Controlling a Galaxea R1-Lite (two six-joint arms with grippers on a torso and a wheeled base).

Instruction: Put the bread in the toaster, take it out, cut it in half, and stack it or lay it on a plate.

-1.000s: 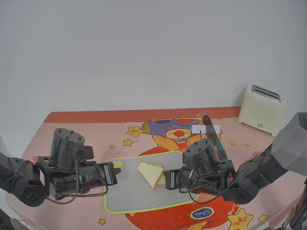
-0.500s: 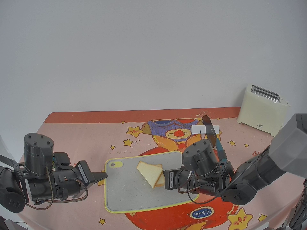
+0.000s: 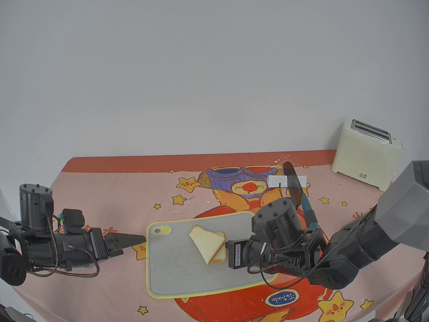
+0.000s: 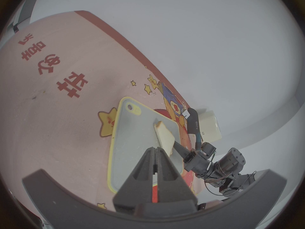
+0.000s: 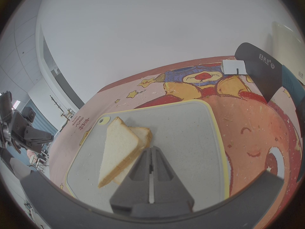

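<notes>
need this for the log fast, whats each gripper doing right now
Left gripper: closed, empty, beside the cutting board.
Right gripper: closed, holding nothing, right at the bread halves.

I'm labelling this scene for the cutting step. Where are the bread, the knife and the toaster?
bread [image 3: 206,243]: head view, middle of the upper triangular half.
knife [image 3: 293,180]: head view, on the dark blade.
toaster [image 3: 364,155]: head view, on its cream side wall.
</notes>
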